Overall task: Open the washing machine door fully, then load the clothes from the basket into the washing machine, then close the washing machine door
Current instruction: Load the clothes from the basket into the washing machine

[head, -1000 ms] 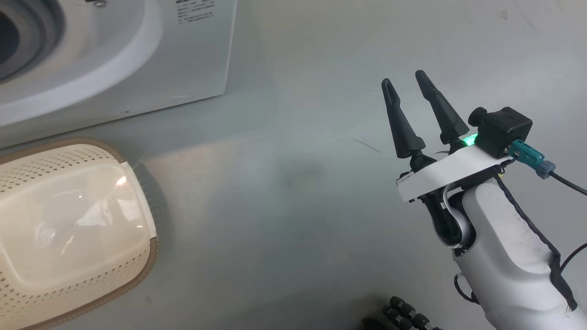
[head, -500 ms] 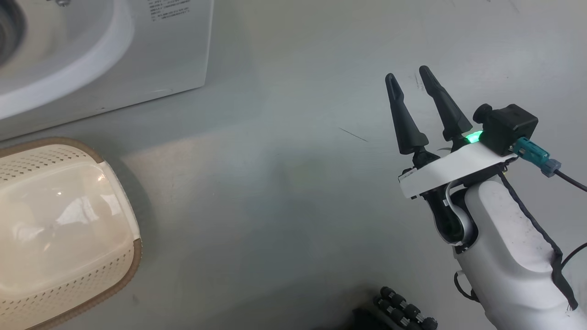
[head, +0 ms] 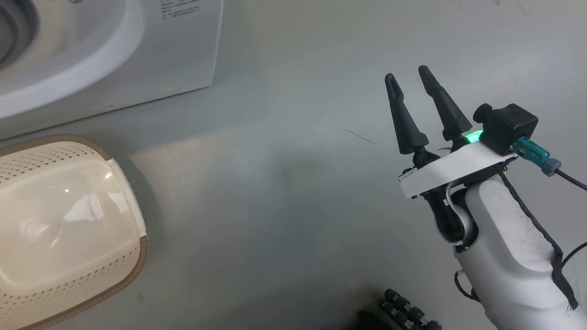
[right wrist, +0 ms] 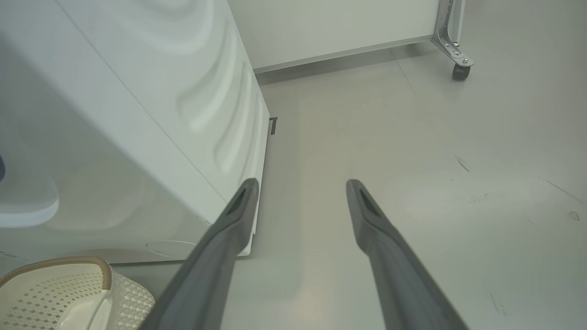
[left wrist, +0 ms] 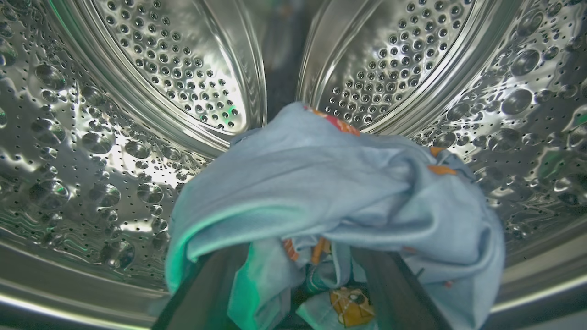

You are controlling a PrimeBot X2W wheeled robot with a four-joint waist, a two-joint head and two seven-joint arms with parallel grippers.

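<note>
1. Swinging since a second ago, the head camera now frames the washing machine (head: 137, 55) and the basket (head: 50, 158) further left. Both have shifted together in that picture, so neither has itself moved. The white cabinet takes the upper left of the head view, with its grey gasket (head: 9, 27) at the picture's edge.
2. Pale grey floor (head: 284, 192) spreads out on the robot's right of the machine, marked by a few thin dark scuffs.
3. The steel drum (left wrist: 174, 82) curves all round the left wrist view, its wall perforated and dimpled.
4. The basket stands on the floor just in front of the machine, on the robot's left. Its perforated cream wall, brown rim and glossy cream bottom all show.
5. The clothes (left wrist: 321, 192), light blue fabric with orange-brown prints, lie inside the drum, draped over the left gripper's fingers.
6. The right gripper (head: 407, 73) hovers over the floor, well apart from machine and basket, and sits at much the same spot in the head view as before. Its jaws are wide with nothing between them.
7. The left gripper (left wrist: 298, 256) is inside the drum. Its fingers (left wrist: 202, 298) are spread well apart, with the blue fabric draped loosely over and between them.
8. A green light (head: 472, 136) glows at the base of the right gripper.
</note>
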